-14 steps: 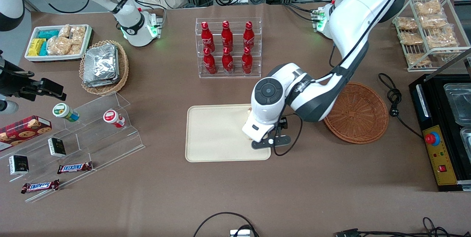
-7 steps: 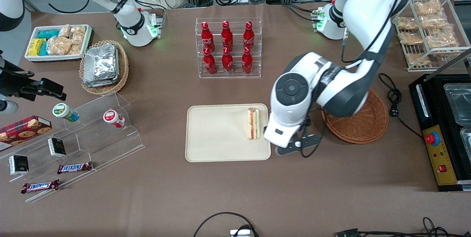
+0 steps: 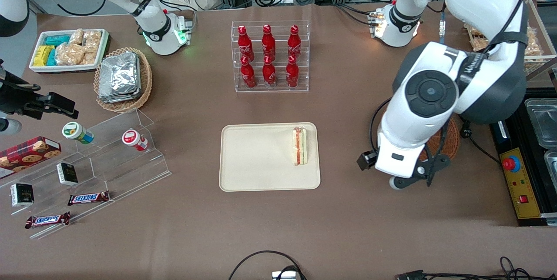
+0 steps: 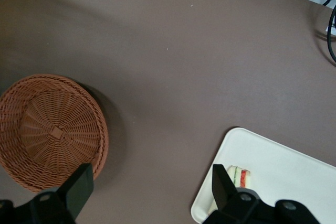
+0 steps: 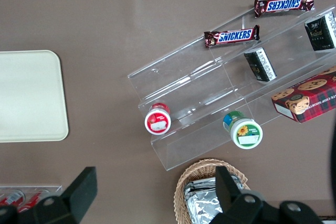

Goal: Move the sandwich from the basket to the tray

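Note:
The sandwich point(image 3: 299, 146) lies on the cream tray point(image 3: 256, 162), close to the tray's edge toward the working arm's end. Its red and green layers face up. The reddish-brown basket point(image 3: 450, 143) is mostly covered by the left arm's wrist point(image 3: 404, 154), which hangs high above the table between tray and basket. In the left wrist view my left gripper point(image 4: 152, 171) is open with only bare table between its fingers. That view also shows the basket point(image 4: 52, 129) with nothing in it, and the tray point(image 4: 294, 177) carrying the sandwich point(image 4: 239, 174).
A clear rack of red bottles point(image 3: 270, 56) stands farther from the front camera than the tray. A black machine point(image 3: 526, 158) and a coiled cable point(image 3: 468, 128) lie beside the basket. Acrylic snack shelves point(image 3: 109, 154) and a tan basket of foil packs point(image 3: 123, 79) sit toward the parked arm's end.
The left arm has risen off the tray and swung toward the basket. The sandwich, covered by the hand a second ago, stays on the tray in plain sight.

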You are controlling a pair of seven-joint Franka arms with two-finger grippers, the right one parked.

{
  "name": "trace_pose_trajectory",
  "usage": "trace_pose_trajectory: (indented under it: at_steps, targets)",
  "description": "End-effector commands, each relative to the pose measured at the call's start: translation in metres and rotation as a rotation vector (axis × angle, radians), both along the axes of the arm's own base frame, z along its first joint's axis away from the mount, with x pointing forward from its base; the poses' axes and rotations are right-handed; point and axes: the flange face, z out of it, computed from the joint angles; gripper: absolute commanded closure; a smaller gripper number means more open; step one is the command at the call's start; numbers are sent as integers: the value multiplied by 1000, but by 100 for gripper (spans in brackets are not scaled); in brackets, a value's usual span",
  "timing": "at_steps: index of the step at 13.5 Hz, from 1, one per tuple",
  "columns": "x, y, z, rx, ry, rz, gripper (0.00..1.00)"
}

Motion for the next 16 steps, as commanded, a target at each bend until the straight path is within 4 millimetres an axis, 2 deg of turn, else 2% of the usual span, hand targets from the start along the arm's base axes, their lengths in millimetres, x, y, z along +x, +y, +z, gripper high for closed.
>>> trace_pose_trajectory:
  at_steps: [1, 3, 5, 9, 13, 16]
  targets:
    - [-3, 24, 18, -13, 18, -56, 0]
    - [-7, 38, 31, 8, 10, -108, 0]
    - [-18, 65, 28, 42, 39, -133, 0]
    - [-34, 137, 55, -19, 40, -263, 0]
    - [-66, 202, 81, -42, 60, -364, 0]
    - [-94, 222, 104, -33, 90, -427, 0]
